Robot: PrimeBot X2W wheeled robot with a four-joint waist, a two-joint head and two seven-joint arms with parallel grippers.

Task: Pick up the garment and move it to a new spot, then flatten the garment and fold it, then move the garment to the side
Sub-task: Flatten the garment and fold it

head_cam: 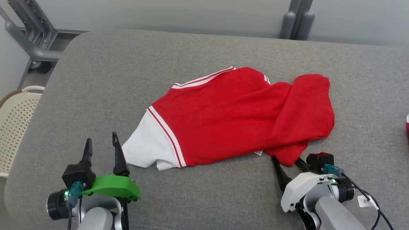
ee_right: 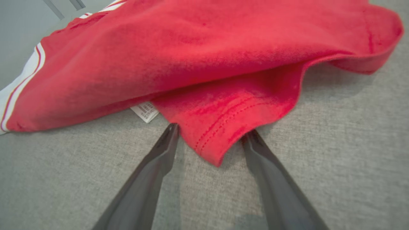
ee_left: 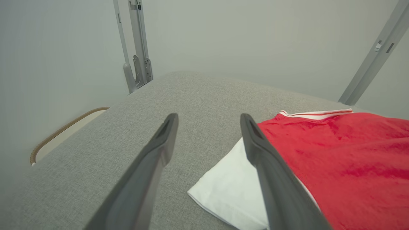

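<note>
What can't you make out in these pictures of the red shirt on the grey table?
- Care label on the shirt, right wrist view: print too small and blurred to read.
- Red object, head view: cut off by the right edge.
- Basket, head view: partly behind the table, cut by the left edge.

The worktop (head_cam: 96, 80) is a broad slab with rounded corners, covered in grey woven cloth, and a red shirt (head_cam: 236, 118) lies crumpled on it around the middle. The shirt's white sleeve (head_cam: 143, 150) spreads flat on the cloth at its near left end, its right end is doubled over itself, and a small white label (head_cam: 258, 153) peeks out from under its near edge. Well apart to the shirt's right, at the picture's edge, lies a small red and white thing (head_cam: 407, 126) too cut off to identify.
</note>
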